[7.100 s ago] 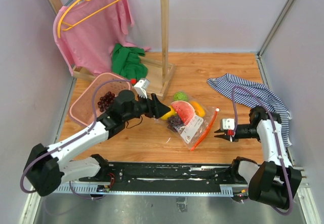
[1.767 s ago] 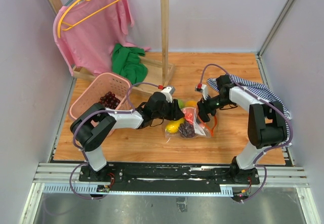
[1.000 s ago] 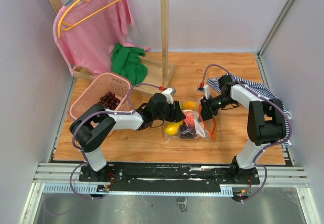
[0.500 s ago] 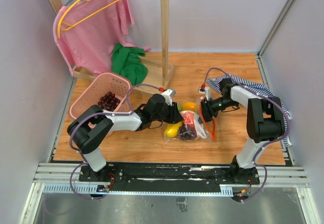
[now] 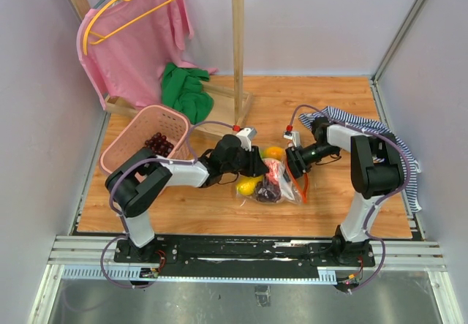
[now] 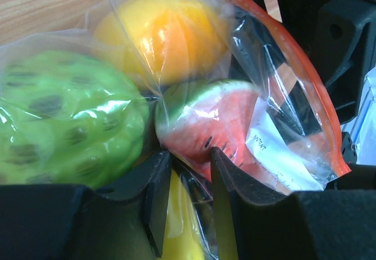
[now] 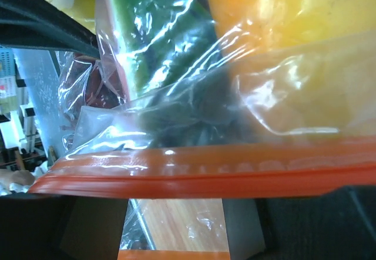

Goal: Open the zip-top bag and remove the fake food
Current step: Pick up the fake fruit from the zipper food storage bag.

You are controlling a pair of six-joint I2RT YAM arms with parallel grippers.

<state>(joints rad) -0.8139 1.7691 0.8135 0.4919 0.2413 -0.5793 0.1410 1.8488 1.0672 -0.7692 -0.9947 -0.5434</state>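
Note:
The zip-top bag [image 5: 284, 185] lies crumpled on the wooden table between both arms. Inside show an orange fruit [image 5: 274, 151], a yellow fruit [image 5: 248, 186], a grape bunch [image 5: 268, 191] and the watermelon slice [image 5: 274, 169]. In the left wrist view I see the green ball [image 6: 64, 119], orange fruit [image 6: 158, 34], watermelon slice [image 6: 217, 125], white label [image 6: 276, 160] and zip strip [image 6: 294, 84]. My left gripper [image 5: 256, 167] [image 6: 191, 166] is partly open over the bag. My right gripper [image 5: 292, 164] [image 7: 176, 219] is open, with the zip strip [image 7: 205, 169] lying across its tips.
A pink basket [image 5: 121, 156] with dark grapes [image 5: 155, 143] stands at the left. A striped cloth [image 5: 373, 137] lies at the right, under the right arm's cable. A wooden rack [image 5: 238, 46] with a pink shirt [image 5: 131, 39] and a green cloth [image 5: 183, 90] stands at the back.
Since the earliest frame both grippers have come in onto the bag, which is now bunched up. Over the last second the right gripper edged slightly left; the left gripper shifted a little too.

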